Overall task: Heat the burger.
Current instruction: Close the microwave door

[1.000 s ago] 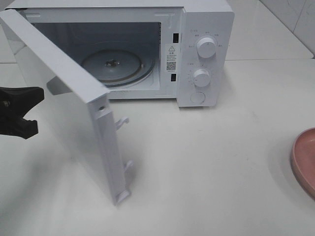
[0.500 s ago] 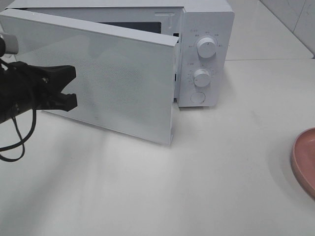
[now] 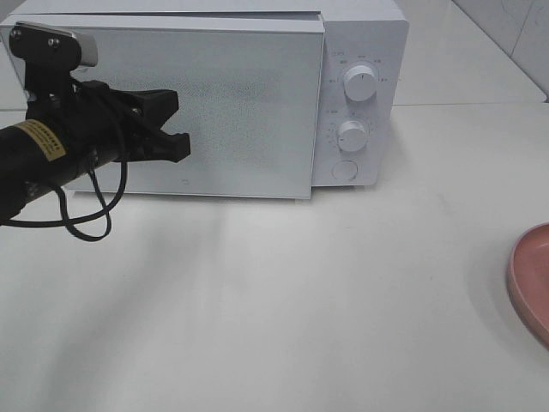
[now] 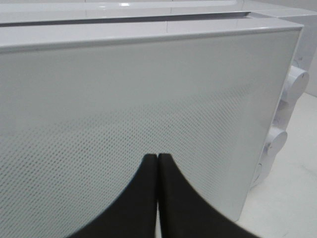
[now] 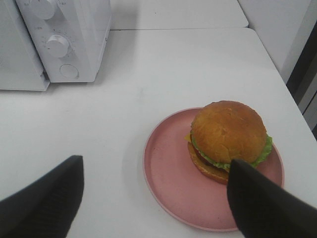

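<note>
The burger (image 5: 228,136), with a golden-brown bun and green lettuce, sits on a pink plate (image 5: 168,183) on the white table, outside the microwave. My right gripper (image 5: 156,163) hovers above the plate, open, with one finger on each side and nothing between them. In the high view only the plate's rim (image 3: 533,279) shows at the right edge, and the burger is out of frame. The white microwave (image 3: 360,94) stands at the back with its door (image 3: 249,112) nearly shut. My left gripper (image 3: 176,127) is shut, its fingertips (image 4: 157,158) pressed on the door (image 4: 148,99).
Two round knobs (image 3: 359,84) (image 3: 351,135) and a round button (image 3: 344,170) sit on the microwave's panel right of the door. A black cable (image 3: 86,215) loops under the left arm. The table's right edge and a dark gap lie beyond the plate (image 5: 302,94).
The microwave door swung from wide open to nearly shut. My left gripper moved right along with it, staying shut. The right arm and plate have not moved.
</note>
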`<state>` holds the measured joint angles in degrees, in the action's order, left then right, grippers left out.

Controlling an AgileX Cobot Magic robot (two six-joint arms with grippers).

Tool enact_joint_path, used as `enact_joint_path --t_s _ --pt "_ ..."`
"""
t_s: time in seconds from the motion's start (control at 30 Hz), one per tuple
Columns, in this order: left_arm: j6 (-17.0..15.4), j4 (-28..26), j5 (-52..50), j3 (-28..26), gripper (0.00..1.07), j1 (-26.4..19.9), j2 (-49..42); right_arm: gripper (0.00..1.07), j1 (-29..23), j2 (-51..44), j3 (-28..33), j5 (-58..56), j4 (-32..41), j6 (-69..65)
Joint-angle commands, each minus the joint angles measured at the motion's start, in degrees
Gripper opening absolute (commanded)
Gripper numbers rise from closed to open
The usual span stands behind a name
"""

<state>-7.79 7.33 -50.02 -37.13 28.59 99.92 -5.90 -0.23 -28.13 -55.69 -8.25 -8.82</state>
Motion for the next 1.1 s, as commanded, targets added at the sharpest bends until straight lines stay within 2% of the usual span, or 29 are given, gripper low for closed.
enact_joint_path --t_s 0.03,0.17,0.23,0.33,0.4,0.97,1.1 --pt "0.23 -1.03 -0.11 -2.86 0.00 1.20 1.20 0.76 0.46 -1.55 0.11 0.46 -0.06 0.46" --pt "0.23 -1.20 -0.11 -5.16 0.00 1.95 2.81 0.76 0.46 -1.55 0.11 0.46 -0.06 0.46" --pt "0.00 -2.69 0.74 -8.54 0.00 2.98 5.10 0.76 0.46 -1.55 0.11 0.46 -0.06 0.46" --pt "0.00 -3.15 1.15 -9.51 0.00 3.27 5.73 0.76 0.46 -1.55 0.11 0.46 -0.06 0.46" --pt "-0.17 -3.95 2.18 -12.83 0.00 3.90 7.62 0.76 0.46 -1.55 0.11 0.46 -0.06 0.46" --pt "-0.11 -4.18 5.50 -23.55 0.00 3.95 14.44 0.76 0.46 -1.55 0.11 0.46 -0.06 0.46" --pt "0.29 -6.65 5.61 -25.67 0.00 3.95 16.62 0.76 0.46 -1.55 0.11 0.46 -0.06 0.46"
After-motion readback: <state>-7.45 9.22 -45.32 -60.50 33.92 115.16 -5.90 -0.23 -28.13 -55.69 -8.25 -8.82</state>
